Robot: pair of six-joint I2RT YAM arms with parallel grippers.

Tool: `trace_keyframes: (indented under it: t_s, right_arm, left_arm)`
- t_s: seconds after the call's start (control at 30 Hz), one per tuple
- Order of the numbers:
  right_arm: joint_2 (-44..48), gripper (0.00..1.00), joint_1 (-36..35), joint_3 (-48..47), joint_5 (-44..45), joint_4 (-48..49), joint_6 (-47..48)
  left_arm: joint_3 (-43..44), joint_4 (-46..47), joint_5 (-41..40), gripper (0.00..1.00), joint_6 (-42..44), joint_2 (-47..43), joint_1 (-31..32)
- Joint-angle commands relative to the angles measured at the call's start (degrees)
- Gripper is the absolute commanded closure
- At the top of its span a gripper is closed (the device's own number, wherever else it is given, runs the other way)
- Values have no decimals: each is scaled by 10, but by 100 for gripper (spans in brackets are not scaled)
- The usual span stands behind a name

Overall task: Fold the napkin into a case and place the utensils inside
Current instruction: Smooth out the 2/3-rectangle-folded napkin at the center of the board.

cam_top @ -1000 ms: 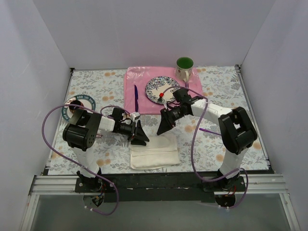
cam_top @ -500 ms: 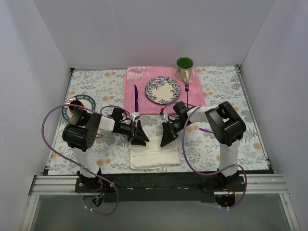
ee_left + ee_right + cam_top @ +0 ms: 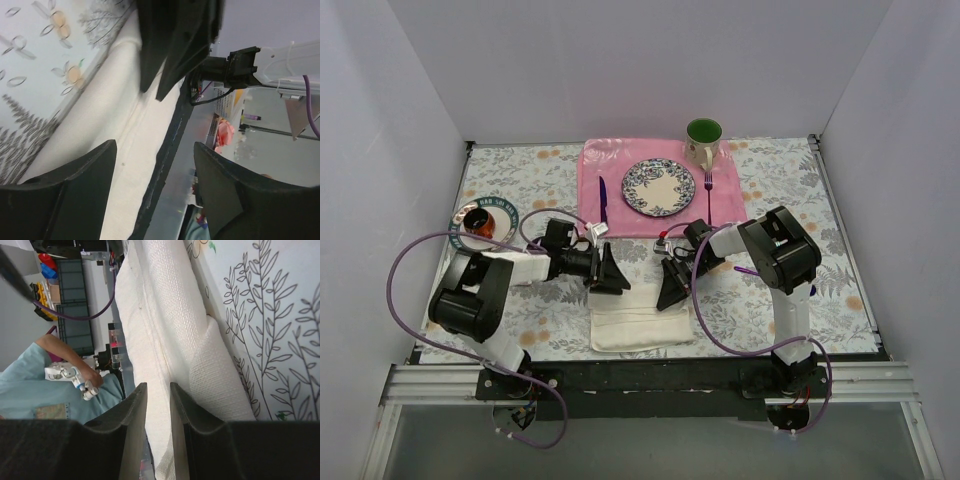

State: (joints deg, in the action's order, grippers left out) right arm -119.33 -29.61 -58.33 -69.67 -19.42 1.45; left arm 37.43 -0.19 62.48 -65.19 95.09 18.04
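The cream-white napkin [image 3: 640, 318] lies folded into a wide strip near the table's front edge. My left gripper [image 3: 616, 282] hovers at its far left corner, open, with only cloth and the table edge showing between the fingers [image 3: 155, 150]. My right gripper [image 3: 670, 297] points down at the napkin's far right edge. Its jaws stand a narrow gap apart [image 3: 158, 387] over the cloth [image 3: 165, 330], beside a raised fold [image 3: 215, 375], and nothing is pinched. A thin purple utensil [image 3: 751, 270] lies on the tablecloth to the right of my right arm, partly hidden by it.
A pink placemat [image 3: 620, 160] at the back holds a patterned plate [image 3: 659, 186], a dark knife [image 3: 602, 200] and a dark fork [image 3: 708, 188]. A green-lined mug [image 3: 703, 140] stands behind them. A round coaster [image 3: 498, 208] with a small cup sits far left. White walls enclose the table.
My right gripper has come down from beside the plate to the napkin's far right edge. The left gripper has opened wider and drawn slightly back from the cloth, its arm swinging left.
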Motion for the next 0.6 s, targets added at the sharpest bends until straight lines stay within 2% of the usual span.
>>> trace_keyframes:
  t_s: [0.0,0.07,0.17,0.23,0.3,0.47,0.57]
  right_arm:
    - [-15,66,4,8,35,16,12]
    - [-18,66,5,3,34,13,12]
    - [-22,66,8,1,38,9,20]
    - [-27,66,10,-1,40,-2,28]
    - [-30,66,13,-1,41,-10,35]
    - [-38,66,24,-2,47,-17,47]
    - [-40,66,27,-2,51,-18,53]
  left_arm:
    - [11,75,-4,38,-45,-35,44]
    - [2,125,-4,38,-71,-14,48]
    - [-1,123,4,39,-83,28,34]
    - [1,103,-2,40,-62,57,23]
    - [2,61,-10,40,-46,78,5]
    - [37,-111,-32,40,99,79,-35]
    - [45,-147,-33,39,118,70,-80]
